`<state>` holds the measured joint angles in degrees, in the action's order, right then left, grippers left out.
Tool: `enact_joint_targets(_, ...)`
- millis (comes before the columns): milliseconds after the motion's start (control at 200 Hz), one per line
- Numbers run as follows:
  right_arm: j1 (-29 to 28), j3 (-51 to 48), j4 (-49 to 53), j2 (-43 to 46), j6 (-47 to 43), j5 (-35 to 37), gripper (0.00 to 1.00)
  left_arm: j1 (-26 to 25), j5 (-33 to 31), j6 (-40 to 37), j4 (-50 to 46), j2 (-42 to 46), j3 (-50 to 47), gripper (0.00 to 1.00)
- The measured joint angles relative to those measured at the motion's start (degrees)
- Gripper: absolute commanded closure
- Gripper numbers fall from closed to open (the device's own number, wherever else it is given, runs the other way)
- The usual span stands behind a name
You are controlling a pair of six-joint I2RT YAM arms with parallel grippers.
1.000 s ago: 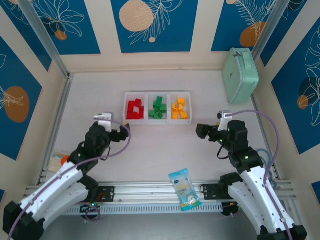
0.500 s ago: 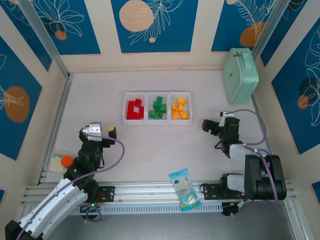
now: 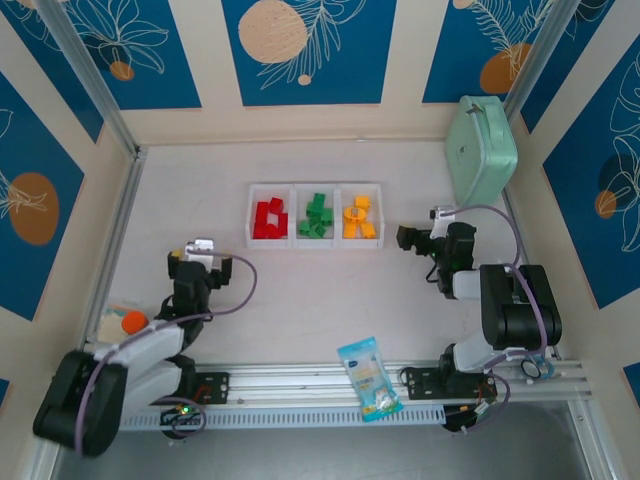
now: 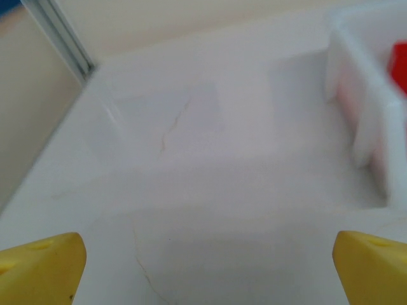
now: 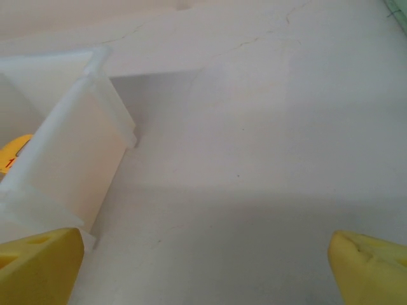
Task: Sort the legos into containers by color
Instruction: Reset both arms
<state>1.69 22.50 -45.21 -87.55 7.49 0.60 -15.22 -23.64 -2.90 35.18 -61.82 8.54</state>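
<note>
Two grippers, both mine, sit low over the white table [image 3: 300, 300], and neither holds anything. Farthest left, a small orange round thing [image 3: 133, 322] rests on a beige pad near the table's edge. Just right of it is my left gripper [image 3: 200, 263], its yellow fingertips [image 4: 39, 270] spread wide over bare tabletop. From the left wrist, the red-side bin [image 4: 359, 121] lies ahead and off to the right of my fingers, well apart from them, with a blurred red brick [image 4: 399, 63] inside.

Mid-table stand the containers [image 3: 315, 186], three white bins joined in a row. The red legos [image 3: 268, 218] lie in the left bin, the green legos [image 3: 317, 217] in the middle and the yellow-orange legos [image 3: 358, 220] in the right.

Nearer the front rail lies a blue-and-white snack packet [image 3: 370, 378].

My right gripper [image 3: 425, 240] is just beside the row's right end, its fingers likewise spread wide. From the right wrist, the orange-side bin [image 5: 76, 146] stands ahead and to the left, near my left finger, and a yellow-orange brick [image 5: 13, 155] peeks over its edge.

Farthest right, a mint-green case [image 3: 480, 150] sits at the far corner.
</note>
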Motion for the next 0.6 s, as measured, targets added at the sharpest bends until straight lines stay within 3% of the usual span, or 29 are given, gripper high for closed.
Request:
enact_joint_targets(160,-0.85,0.35,-0.11,0.0,-0.68,0.35,0.01,4.9,7.93,-1.14,4.94,-16.37,8.26,0.01)
enact_joint_targets(260,-0.98,0.39,-0.04,0.0,-0.94,0.68,0.01,7.23,11.72,-1.2,17.92,-26.23,10.05,0.01)
enact_joint_targets(395,-0.98,0.42,-0.02,0.0,-1.09,0.7,0.01,11.58,13.16,0.76,20.48,-27.89,8.09,0.01)
enact_joint_targets(600,-0.98,0.55,0.0,0.0,-1.11,0.7,0.01,11.72,13.16,1.73,21.62,-27.87,9.2,0.01)
